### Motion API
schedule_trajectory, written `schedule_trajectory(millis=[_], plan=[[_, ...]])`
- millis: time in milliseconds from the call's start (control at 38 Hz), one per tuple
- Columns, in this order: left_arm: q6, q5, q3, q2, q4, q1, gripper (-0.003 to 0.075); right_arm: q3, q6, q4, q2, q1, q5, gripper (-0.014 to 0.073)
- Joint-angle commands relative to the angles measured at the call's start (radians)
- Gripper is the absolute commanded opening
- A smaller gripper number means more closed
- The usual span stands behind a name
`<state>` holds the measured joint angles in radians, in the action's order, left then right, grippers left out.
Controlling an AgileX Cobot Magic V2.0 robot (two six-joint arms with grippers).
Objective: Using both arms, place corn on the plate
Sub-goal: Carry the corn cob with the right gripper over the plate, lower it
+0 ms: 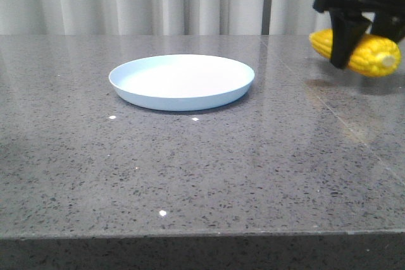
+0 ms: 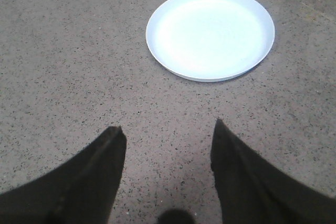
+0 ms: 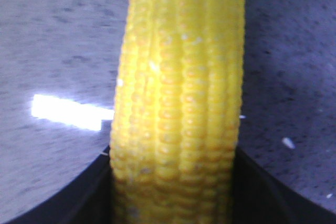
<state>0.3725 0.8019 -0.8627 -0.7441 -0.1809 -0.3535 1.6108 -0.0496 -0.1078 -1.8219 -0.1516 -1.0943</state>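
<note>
Corn (image 1: 370, 54) clamped crosswise in right gripper (image 1: 347, 45), lifted near the table's (image 1: 190, 175) far right edge, well apart from plate (image 1: 181, 81) at far centre. Left gripper (image 2: 168, 171) spread wide, empty. Grip apparently off-centre: could let the cob tilt or slip out during carry.

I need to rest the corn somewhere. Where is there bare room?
The plate holds nothing. The table shows bare in front of it and to its left. The only busy spot is far right, where the right gripper holds the corn.
</note>
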Motion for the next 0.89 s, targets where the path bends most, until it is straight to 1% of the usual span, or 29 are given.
schedule_trajectory(millis=[0,79,158,315,447,526,631,683,815,867], plan=[[-0.009,-0.075,-0.026,-0.002,-0.013,-0.006,0.0368,0.119,0.001,-0.020,0.071,-0.080,-0.072,0.0302],[-0.009,-0.075,-0.026,-0.002,-0.013,-0.006,0.0368,0.176,0.009,-0.020,0.067,-0.160,-0.118,0.0302],[-0.009,-0.075,-0.026,-0.002,-0.013,-0.006,0.0368,0.212,0.062,-0.020,0.062,-0.239,-0.127,0.0302],[-0.009,-0.075,-0.026,-0.002,-0.013,-0.006,0.0368,0.223,0.205,-0.020,0.026,-0.341,-0.068,0.0302],[-0.009,-0.075,-0.026,-0.002,-0.013,-0.006,0.0368,0.223,0.319,-0.020,-0.030,-0.382,0.019,0.0302],[-0.009,-0.075,-0.026,-0.002,-0.013,-0.006,0.0368,0.223,0.344,-0.044,-0.064,-0.393,0.066,0.0302],[-0.009,-0.075,-0.026,-0.002,-0.013,-0.006,0.0368,0.222,0.352,-0.084,-0.101,-0.393,0.095,0.0310],[-0.009,-0.075,-0.026,-0.002,-0.013,-0.006,0.0368,0.222,0.360,-0.096,-0.109,-0.393,0.111,0.0354],[-0.009,-0.075,-0.026,-0.002,-0.013,-0.006,0.0368,0.222,0.360,-0.099,-0.111,-0.393,0.125,0.0531],[-0.009,-0.075,-0.026,-0.002,-0.013,-0.006,0.0368,0.222,0.360,-0.099,-0.111,-0.393,0.132,0.0560]])
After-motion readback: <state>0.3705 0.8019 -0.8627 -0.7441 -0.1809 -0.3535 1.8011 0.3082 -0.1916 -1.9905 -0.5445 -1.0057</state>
